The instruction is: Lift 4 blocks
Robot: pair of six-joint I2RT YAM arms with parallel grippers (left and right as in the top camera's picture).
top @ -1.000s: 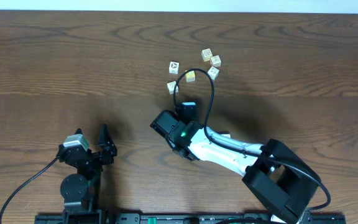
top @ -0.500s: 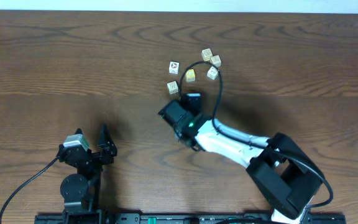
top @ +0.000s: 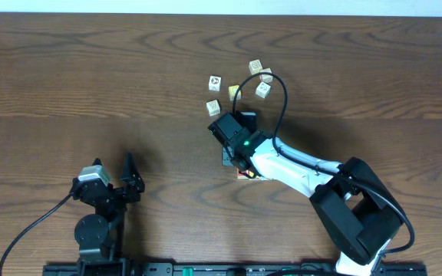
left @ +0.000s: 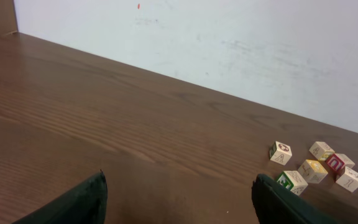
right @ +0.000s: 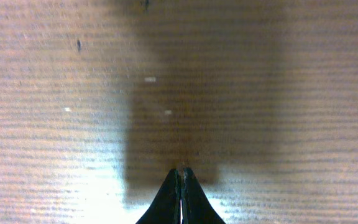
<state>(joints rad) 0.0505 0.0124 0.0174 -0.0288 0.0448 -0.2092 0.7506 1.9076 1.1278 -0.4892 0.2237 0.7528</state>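
Observation:
Several small wooden blocks lie in a loose cluster at the far middle of the table. Among them are a yellow block (top: 234, 92) (left: 312, 170), a red-faced block (left: 335, 163), a whitish block (top: 262, 90) (left: 349, 178) and a green-marked one (top: 213, 106) (left: 293, 182). My right gripper (top: 230, 125) (right: 181, 169) hovers just in front of the cluster. Its jaws are shut with nothing between them and only bare wood below. My left gripper (top: 132, 178) (left: 179, 193) rests near the front left, open and empty, far from the blocks.
The right arm (top: 298, 172) stretches diagonally from the front right, its black cable (top: 278, 84) looping over the blocks. A small red and yellow thing (top: 245, 175) peeks out under that arm. A white wall (left: 229, 43) borders the table's far edge.
The right arm has swung away from me and to the right, bringing its shut gripper close to the block cluster. The left arm has not moved.

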